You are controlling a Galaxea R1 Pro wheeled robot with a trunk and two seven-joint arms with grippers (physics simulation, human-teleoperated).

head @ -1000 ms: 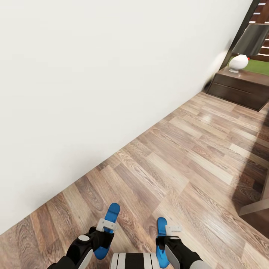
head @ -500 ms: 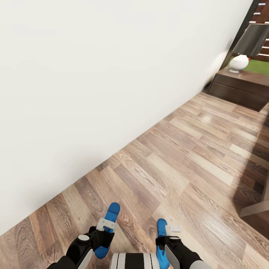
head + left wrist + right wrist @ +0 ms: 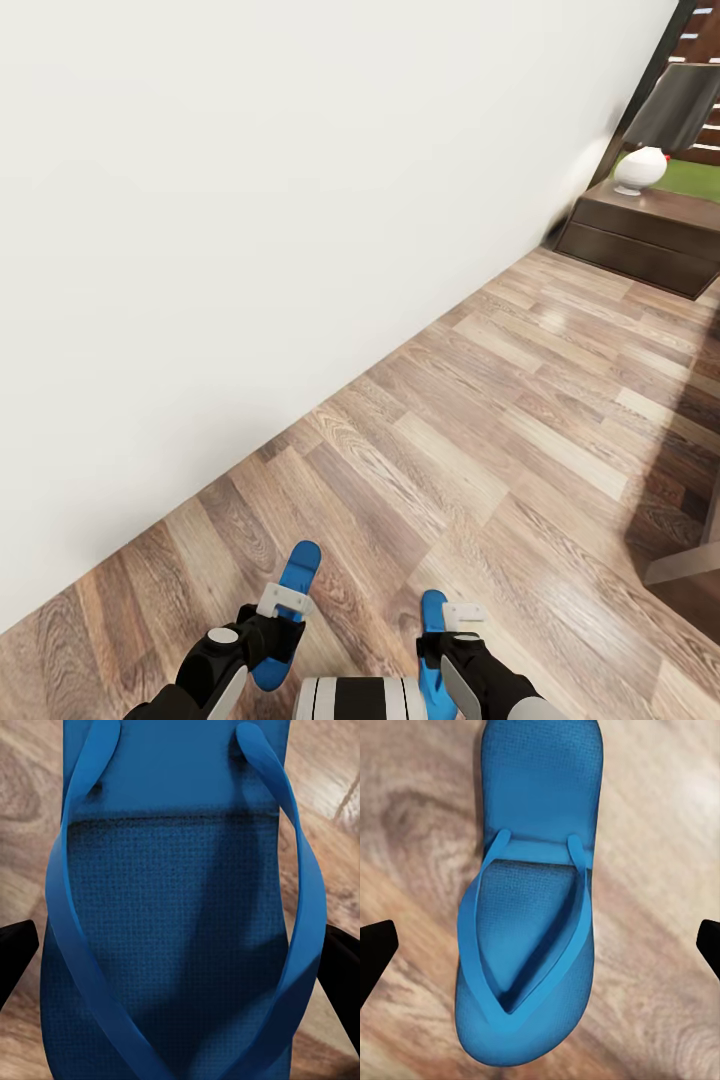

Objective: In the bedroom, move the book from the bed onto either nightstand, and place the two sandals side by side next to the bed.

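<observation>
The head camera looked forward and down across the wood-plank floor toward the white wall, with the far nightstand at its upper right. The left wrist camera sat very close over one blue sandal; the right wrist camera hung higher above the other sandal. All three views shared the floor and those sandals.

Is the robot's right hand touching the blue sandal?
Apart. In the right wrist view the sandal lies on the wood floor, with bare planks between it and each black fingertip of the right hand.
</observation>
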